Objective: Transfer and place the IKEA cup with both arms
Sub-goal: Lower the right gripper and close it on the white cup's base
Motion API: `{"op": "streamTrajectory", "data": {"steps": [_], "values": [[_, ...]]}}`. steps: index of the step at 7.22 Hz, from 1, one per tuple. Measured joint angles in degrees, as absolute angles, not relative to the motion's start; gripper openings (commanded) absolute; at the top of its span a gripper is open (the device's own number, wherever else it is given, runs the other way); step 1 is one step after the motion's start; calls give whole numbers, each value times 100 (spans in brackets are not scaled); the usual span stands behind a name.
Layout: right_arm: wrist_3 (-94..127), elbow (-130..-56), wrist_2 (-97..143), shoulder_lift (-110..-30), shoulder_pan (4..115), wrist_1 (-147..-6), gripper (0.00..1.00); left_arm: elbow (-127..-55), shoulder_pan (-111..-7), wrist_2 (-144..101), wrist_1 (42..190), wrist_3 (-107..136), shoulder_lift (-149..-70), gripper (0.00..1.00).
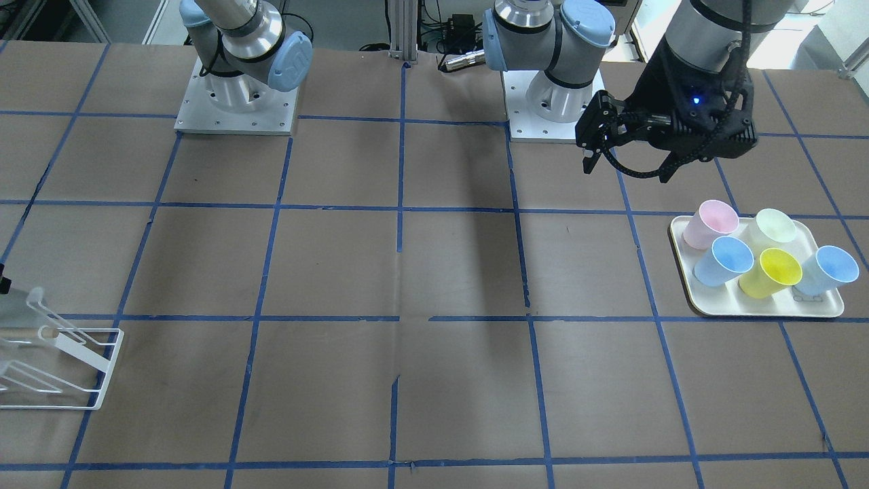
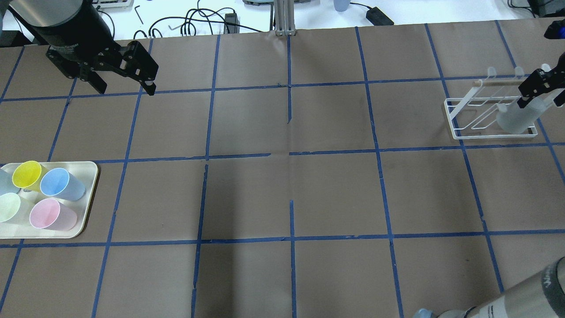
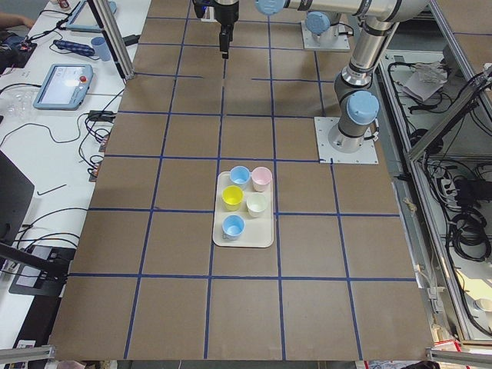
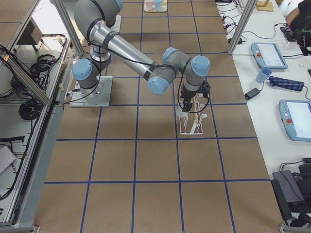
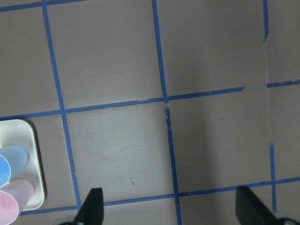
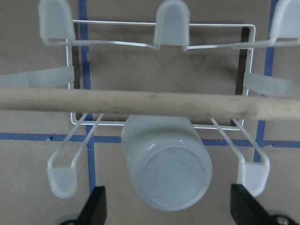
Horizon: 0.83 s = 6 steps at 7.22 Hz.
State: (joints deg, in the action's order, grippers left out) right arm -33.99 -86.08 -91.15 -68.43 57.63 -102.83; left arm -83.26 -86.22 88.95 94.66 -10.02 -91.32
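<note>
The pale-grey IKEA cup (image 6: 166,164) hangs upside down on a prong of the white wire rack (image 6: 161,75), its base facing the right wrist camera; it also shows in the overhead view (image 2: 514,117). My right gripper (image 6: 166,208) is open, with a finger on each side of the cup and a gap to both. My left gripper (image 2: 125,88) is open and empty, held above the table beyond the tray; it also shows in the front view (image 1: 628,166).
A cream tray (image 2: 88,176) on the table's left side holds pink (image 2: 50,215), yellow (image 2: 27,174), pale-green (image 2: 9,207) and two light-blue cups (image 2: 59,183). The rack (image 2: 461,117) has a wooden bar (image 6: 117,101) across it. Blue tape lines grid the brown table.
</note>
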Motion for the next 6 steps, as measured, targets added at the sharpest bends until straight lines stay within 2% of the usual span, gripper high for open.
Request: {"op": "streamTrajectory", "data": {"steps": [6], "values": [[-3364, -8639, -9103, -6756, 5796, -10439, 87, -8332, -8622, 8894, 9466, -996, -9131, 100]]}}
